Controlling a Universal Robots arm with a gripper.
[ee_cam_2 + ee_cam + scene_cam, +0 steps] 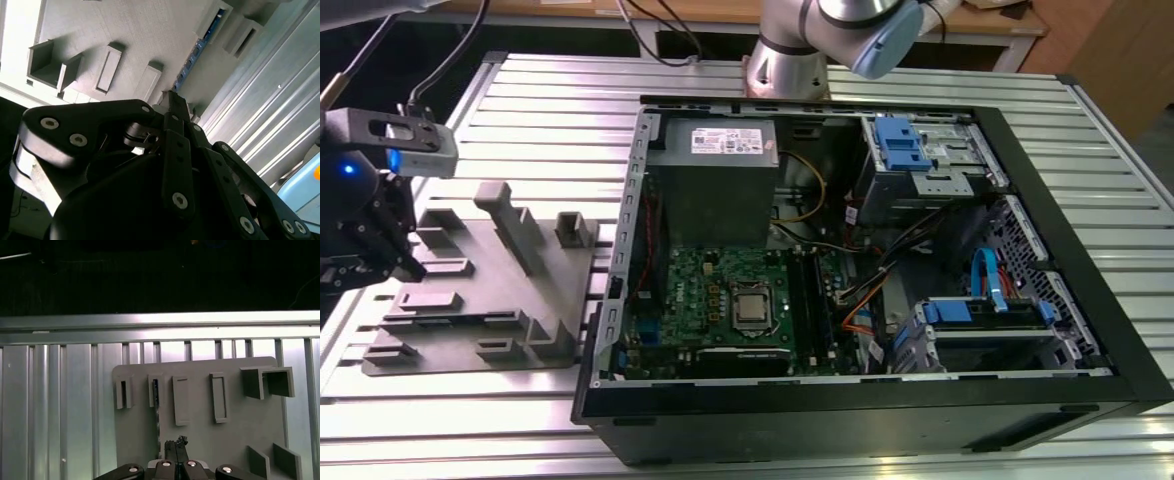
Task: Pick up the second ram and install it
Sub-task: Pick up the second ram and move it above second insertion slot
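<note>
I judge this to be the pick-up step, with nothing carried toward the install yet. The second ram stands on its thin edge in the grey tray, one end tucked into a small upright block and the rest running along the tray floor toward me. In the second wrist view the same stick shows as a blue-green strip that ends right at my tips.

In the exterior view my jaws hang low over the side of the tray farthest from the open computer case. The tray lies flat on the ribbed metal table. My jaws are closed on nothing, not pinching the stick's near end.

As I read it, the move in hand calls for a square hold across the stick's two flat faces and a straight pull out of the tray's block, so the thin board neither twists nor binds. The motherboard lies well apart from the tray, inside the case.
</note>
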